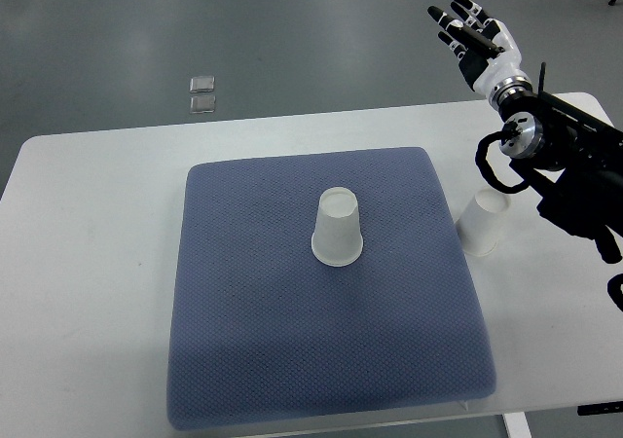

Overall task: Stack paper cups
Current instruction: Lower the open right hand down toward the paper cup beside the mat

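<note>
The right arm came in from the right edge of the picture, a black, jointed limb lying across the far right corner of the white table. Its forearm angled up and away, and the right hand was raised beyond the table's far edge, over the grey floor. The hand was white with black fingers, and those fingers were spread and loose, pointing up and to the left, with nothing in them. The palm faced roughly toward the left of the view.

A blue mat covered most of the middle of the table. One paper cup stood upside down near the middle of the mat, its wide rim on the fabric and its narrower base up. A second paper cup, also upside down as far as could be told, stood on the bare table just beside the mat's right edge, close under the black arm and partly overlapped by a looping cable from the wrist. The two cups were well apart and not stacked.

On the floor past the table's far side lay two small clear squares, one just beside the other.

The left arm did not show
</note>
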Robot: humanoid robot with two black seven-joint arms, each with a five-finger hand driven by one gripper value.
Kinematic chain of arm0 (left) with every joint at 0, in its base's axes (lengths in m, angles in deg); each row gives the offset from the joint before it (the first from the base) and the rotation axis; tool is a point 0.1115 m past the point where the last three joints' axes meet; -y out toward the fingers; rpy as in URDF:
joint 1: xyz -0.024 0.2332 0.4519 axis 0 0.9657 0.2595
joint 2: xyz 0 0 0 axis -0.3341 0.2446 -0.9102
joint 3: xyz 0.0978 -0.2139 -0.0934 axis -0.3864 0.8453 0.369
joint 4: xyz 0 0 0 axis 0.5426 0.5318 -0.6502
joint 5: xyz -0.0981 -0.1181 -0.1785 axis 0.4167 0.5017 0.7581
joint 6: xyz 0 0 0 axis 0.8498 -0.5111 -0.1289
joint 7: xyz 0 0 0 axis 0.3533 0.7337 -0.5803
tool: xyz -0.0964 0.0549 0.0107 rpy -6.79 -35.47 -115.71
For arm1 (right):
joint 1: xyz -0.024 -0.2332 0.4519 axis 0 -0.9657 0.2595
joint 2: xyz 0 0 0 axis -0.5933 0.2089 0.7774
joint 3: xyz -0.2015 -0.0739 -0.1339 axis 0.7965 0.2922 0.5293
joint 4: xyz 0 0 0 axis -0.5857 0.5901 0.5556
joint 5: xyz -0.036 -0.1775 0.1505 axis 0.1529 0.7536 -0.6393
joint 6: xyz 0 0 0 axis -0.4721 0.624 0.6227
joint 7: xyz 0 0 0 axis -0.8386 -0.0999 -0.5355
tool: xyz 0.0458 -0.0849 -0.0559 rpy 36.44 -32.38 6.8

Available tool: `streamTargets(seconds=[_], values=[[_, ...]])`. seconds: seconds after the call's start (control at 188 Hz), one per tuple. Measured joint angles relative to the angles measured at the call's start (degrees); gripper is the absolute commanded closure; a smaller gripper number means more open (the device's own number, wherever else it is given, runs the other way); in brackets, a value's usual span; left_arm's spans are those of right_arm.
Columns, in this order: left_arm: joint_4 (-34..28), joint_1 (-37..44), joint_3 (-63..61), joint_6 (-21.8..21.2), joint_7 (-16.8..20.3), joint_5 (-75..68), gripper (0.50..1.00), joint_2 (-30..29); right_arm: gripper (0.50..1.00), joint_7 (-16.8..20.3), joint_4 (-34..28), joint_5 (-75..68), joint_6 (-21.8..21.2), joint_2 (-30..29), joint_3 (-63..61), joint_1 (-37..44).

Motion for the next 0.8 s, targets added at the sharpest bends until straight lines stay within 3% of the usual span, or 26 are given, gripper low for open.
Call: streamTargets(seconds=[0.127,0.324,0.573,0.801], values=[[0.0,0.0,0.0,0.0,0.0,0.0,0.500,0.0,0.587,0.4,-1.7,7.5,0.0,1.5,0.1,0.7],[0.0,0.0,0.0,0.0,0.0,0.0,0.500,0.0,0.587,3.0,-8.7,22.1,-1.3,9.9,9.5,3.2],[0.0,0.0,0.0,0.0,0.0,0.0,0.500,0.0,0.587,2.4,-18.8,38.0,-10.8,23.6,28.9,8.7],[0.0,0.0,0.0,0.0,0.0,0.0,0.500,0.0,0.587,-0.1,-24.2,62.2,-14.7,30.8,37.6,14.3]])
